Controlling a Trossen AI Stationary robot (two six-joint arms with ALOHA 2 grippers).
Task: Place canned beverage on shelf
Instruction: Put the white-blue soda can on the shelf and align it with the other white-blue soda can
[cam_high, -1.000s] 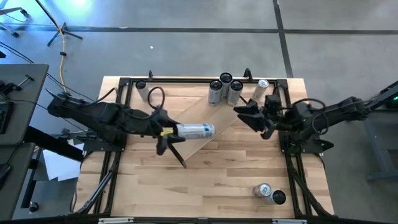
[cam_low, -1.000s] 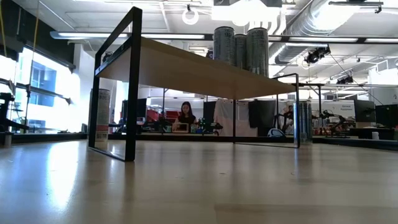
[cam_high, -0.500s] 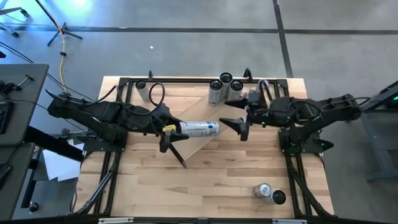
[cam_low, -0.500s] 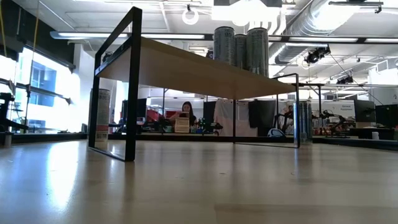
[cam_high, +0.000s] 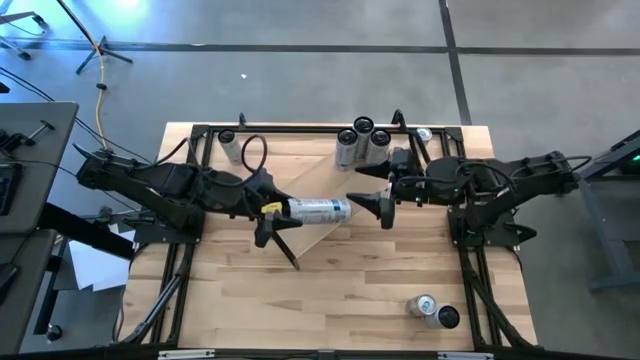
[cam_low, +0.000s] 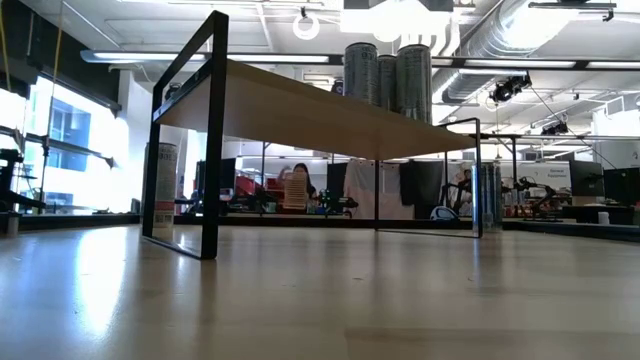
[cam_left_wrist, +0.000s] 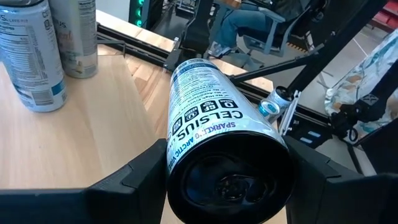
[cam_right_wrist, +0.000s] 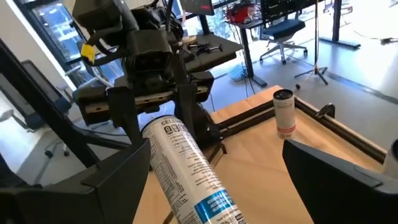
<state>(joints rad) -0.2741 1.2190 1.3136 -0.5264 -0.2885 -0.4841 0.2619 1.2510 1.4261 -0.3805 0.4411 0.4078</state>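
A white-and-blue can (cam_high: 318, 209) lies level in the air over the shelf (cam_high: 335, 232), a pale board with black brackets standing aslant on the table. My left gripper (cam_high: 276, 210) is shut on the can. My right gripper (cam_high: 368, 205) faces it from the right, open. Its fingers (cam_right_wrist: 118, 180) are not yet around the can's free end (cam_right_wrist: 186, 168): one is right at the can's edge, the other well off toward the back. Three cans (cam_high: 361, 142) stand upright on the shelf's far end, also seen in the low view (cam_low: 386, 78). My left gripper pinches the can at its top end (cam_left_wrist: 230, 180), one finger (cam_left_wrist: 140, 180) on each side of the round wall. The fingers come level from the table's left and lie along the can. The can sticks out level toward the right, lifted clear of the shelf.
One can (cam_high: 230, 146) stands on the table at the far left, another (cam_high: 423, 135) at the far right. Two more cans (cam_high: 434, 311) sit near the front right corner. Black frame rails (cam_high: 300, 128) run along the table's edges.
My right gripper has swung from the far-right can toward the table's left. It has tipped up to nearly level, so that it now faces the free end of the held can. The left gripper and its can have kept still.
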